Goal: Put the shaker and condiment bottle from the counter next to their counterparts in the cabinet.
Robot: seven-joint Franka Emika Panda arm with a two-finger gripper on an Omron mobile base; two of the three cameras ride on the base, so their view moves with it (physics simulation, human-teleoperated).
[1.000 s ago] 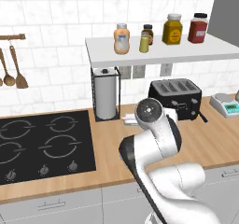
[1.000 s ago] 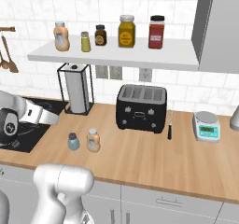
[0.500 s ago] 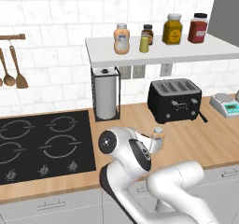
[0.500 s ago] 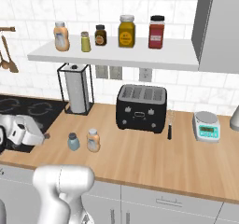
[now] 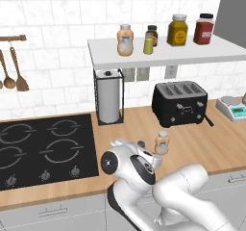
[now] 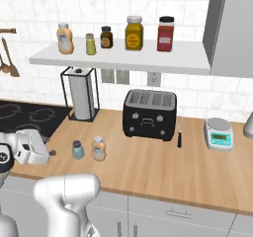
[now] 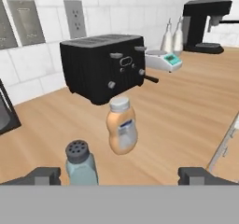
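Rendered kitchen under even, bright, diffuse light with no visible lamp. Shadows are soft and faint at most: the toaster (image 6: 149, 114) lays no visible dark patch on the tabletop (image 6: 163, 167), and the shelf (image 5: 163, 56) does not dim the tiled wall just beneath it. No glare shows on the hob (image 5: 43, 150) or the tiles (image 6: 39, 9). Both base views are slightly soft, with blurred edges on small things. In the hand view the shaker (image 7: 80, 164) and bottle (image 7: 121, 130) look sharp, while the far coffee machine (image 7: 205, 24) at 1 o'clock looks softer and slightly washed out.
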